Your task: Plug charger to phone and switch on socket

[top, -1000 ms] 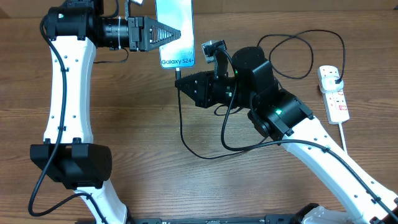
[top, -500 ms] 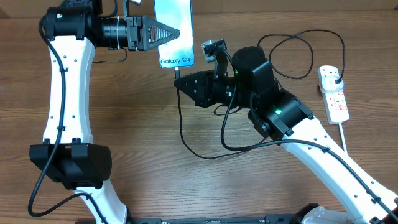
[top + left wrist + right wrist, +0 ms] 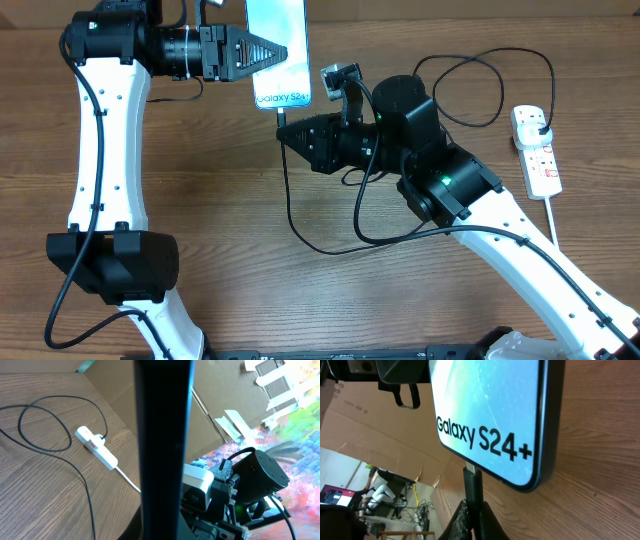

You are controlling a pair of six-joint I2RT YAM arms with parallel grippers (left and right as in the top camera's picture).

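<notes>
My left gripper (image 3: pixel 262 55) is shut on the phone (image 3: pixel 281 48) and holds it at the table's far edge, lit screen up. In the right wrist view the phone (image 3: pixel 490 405) reads "Galaxy S24+". My right gripper (image 3: pixel 283 128) is shut on the plug tip (image 3: pixel 473 485) of the black charger cable (image 3: pixel 300 225). The tip stands at the phone's lower edge; I cannot tell how deep it sits. In the left wrist view the phone (image 3: pixel 162 435) is a dark upright bar. The white socket (image 3: pixel 537 150) lies at the right, with the white adapter (image 3: pixel 541 126) plugged in.
The cable loops (image 3: pixel 480 85) over the table between the right arm and the socket. The socket's thick white cord (image 3: pixel 553 222) runs toward the front right. The socket (image 3: pixel 97 449) also shows in the left wrist view, with cardboard walls behind.
The phone in my left gripper and my right gripper with the plug have both hardly moved. The plug stays at the phone's lower edge.
</notes>
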